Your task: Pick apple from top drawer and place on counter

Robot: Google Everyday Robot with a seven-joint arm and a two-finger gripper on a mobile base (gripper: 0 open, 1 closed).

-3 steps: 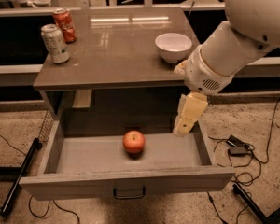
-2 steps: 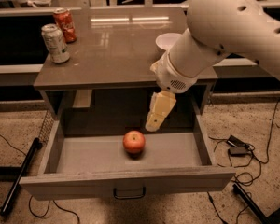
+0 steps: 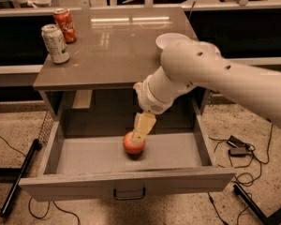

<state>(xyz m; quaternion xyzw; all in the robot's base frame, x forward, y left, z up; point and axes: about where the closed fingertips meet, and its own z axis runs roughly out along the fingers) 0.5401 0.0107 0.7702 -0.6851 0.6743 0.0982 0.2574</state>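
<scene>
The claw (image 3: 138,135) hangs down inside the open top drawer (image 3: 91,154), at the end of the thick white arm (image 3: 210,76) that reaches in from the right. Its pale yellow tip is right against the top of the apple (image 3: 133,148). From this angle the two sides of the claw merge into one shape, so I cannot tell how far open it is or whether it has hold of the fruit.

The apple sits directly beneath the claw, resting on the drawer floor near the middle and slightly nearer the front panel than the back. It is the only thing in the drawer. The grey floor stretches out bare to the left and right of the claw. Below the claw, on the front panel, is the small dark handle (image 3: 129,193).

Above and behind the claw is the glossy table (image 3: 112,50). A white bowl (image 3: 169,39) stands on it up and to the right of the claw, partly covered by the arm, and what it holds is out of sight. Far up and to the left of the claw, a silver can (image 3: 55,43) and a red can (image 3: 65,26) stand upright just beside each other near the table's left edge. The red one is further back.
</scene>
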